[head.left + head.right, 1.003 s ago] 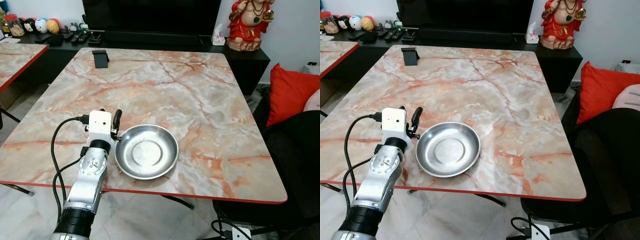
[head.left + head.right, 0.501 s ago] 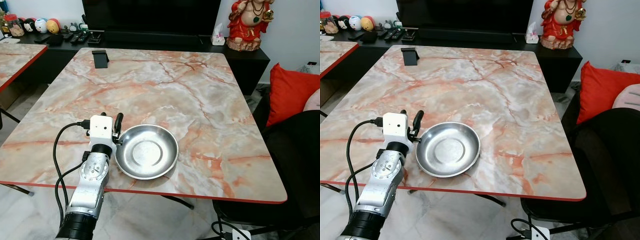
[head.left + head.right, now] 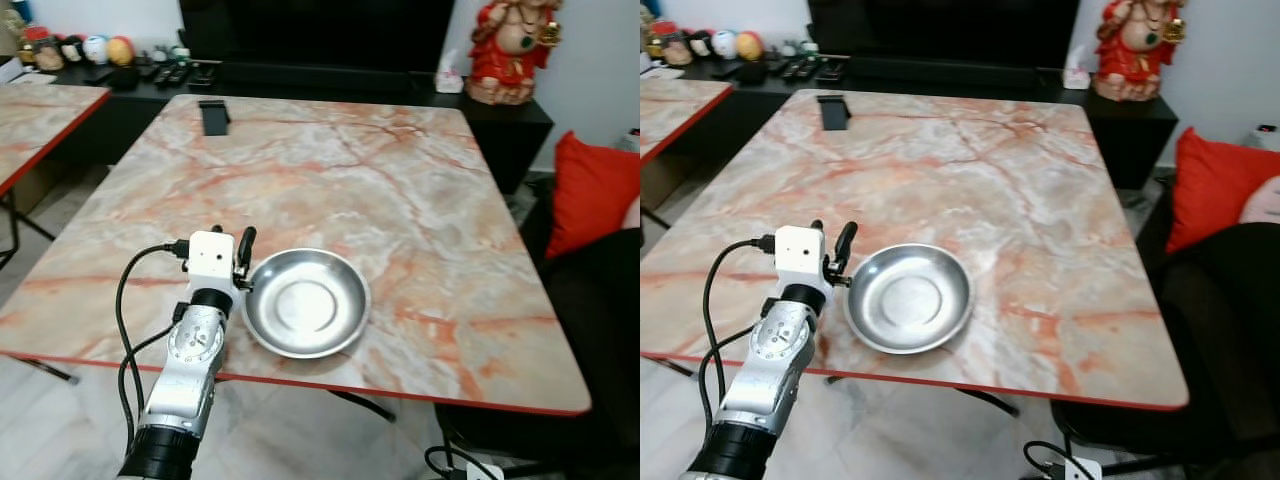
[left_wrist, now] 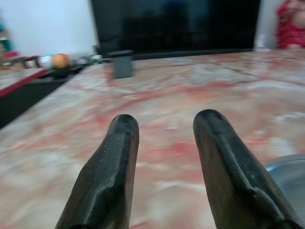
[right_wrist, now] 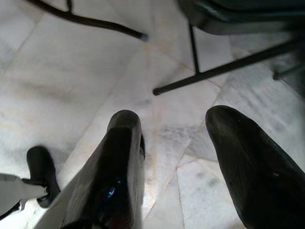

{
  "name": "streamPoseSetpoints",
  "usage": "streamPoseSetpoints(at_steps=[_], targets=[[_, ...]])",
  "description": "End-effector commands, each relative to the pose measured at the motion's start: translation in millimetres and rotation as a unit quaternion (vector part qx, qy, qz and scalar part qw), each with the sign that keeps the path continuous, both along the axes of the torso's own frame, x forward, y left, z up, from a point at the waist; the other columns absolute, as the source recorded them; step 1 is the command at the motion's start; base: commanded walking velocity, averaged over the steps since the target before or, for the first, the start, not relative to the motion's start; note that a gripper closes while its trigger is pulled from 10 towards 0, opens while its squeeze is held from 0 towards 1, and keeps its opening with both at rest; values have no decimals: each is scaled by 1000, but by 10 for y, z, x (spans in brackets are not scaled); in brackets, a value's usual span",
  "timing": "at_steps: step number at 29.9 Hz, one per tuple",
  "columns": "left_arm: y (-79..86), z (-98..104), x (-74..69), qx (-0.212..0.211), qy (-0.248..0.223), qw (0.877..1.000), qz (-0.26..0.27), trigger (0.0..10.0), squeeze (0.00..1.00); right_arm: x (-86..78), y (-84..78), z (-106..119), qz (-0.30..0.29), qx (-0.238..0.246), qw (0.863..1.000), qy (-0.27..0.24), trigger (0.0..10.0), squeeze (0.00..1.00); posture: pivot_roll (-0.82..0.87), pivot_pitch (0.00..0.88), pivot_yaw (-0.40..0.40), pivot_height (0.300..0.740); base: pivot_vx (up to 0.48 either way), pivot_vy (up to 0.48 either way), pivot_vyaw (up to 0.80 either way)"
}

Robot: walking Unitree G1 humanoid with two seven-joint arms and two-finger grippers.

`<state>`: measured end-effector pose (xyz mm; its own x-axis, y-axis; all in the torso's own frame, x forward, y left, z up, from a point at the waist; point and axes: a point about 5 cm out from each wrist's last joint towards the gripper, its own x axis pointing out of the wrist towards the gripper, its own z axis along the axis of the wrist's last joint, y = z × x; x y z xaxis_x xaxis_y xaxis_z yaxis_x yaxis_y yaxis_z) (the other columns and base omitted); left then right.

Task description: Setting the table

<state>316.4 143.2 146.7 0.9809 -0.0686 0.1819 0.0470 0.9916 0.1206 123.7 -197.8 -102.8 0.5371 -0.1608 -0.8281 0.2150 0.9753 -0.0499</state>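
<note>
A shallow steel bowl (image 3: pixel 305 303) sits on the marble table (image 3: pixel 400 180) near its front edge. My left gripper (image 3: pixel 232 236) hovers just left of the bowl's rim, pointing toward the far side of the table. It is open, and the left wrist view shows nothing between its fingertips (image 4: pixel 124 125), only the tabletop beyond them. The bowl's rim (image 4: pixel 288 166) shows at the edge of that view. My right gripper (image 5: pixel 174 119) hangs open beside the table, pointing down at the tiled floor.
A black stand (image 3: pixel 213 115) sits at the table's far left corner. Behind the table are a dark TV cabinet and a red statue (image 3: pixel 515 50). A black chair (image 3: pixel 600 330) and a red cushion (image 3: pixel 595 190) stand on the right. A second marble table (image 3: pixel 40 110) is on the left. Chair legs (image 5: pixel 214 69) cross the floor.
The whole picture has shifted, so the camera has moved. My left gripper has barely moved, staying beside the bowl. The bowl lies where it was.
</note>
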Motion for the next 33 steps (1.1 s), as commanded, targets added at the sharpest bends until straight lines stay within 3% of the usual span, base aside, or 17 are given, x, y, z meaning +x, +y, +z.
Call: streamPoseSetpoints(at_steps=[1,33], targets=[[39,44,4,5,-7,1000,5,10000,0,6,30,-2,1,4,1000,-1,10000,0,104,0,-24,731,0,292,800],[32,117,34,-2,-16,1000,4,10000,0,54,11,15,-5,3,1000,-7,10000,0,113,0,-22,731,0,307,31]])
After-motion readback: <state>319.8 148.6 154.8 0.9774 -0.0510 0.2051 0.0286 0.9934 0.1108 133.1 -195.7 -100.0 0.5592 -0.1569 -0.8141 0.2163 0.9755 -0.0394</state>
